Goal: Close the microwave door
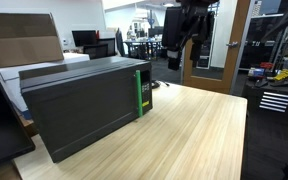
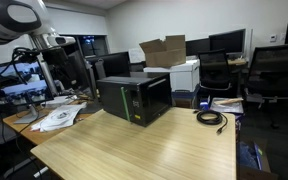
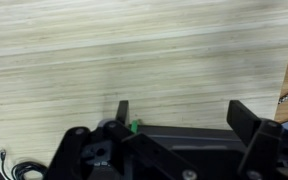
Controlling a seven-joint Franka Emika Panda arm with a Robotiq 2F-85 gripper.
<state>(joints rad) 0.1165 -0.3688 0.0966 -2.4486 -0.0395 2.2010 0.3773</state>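
The microwave is a dark boxy oven that stands on the wooden table. It shows in both exterior views. Its door lies flush with the oven front, beside the green vertical strip. No interior shows. My gripper hangs high above the table, beyond the microwave's control-panel end, touching nothing. In the wrist view the gripper is open and empty, with the dark microwave and its green strip below it.
A brown cardboard box and a white box stand behind the microwave. A black cable lies on the table. Papers lie on a side desk. Office chairs stand beyond the table.
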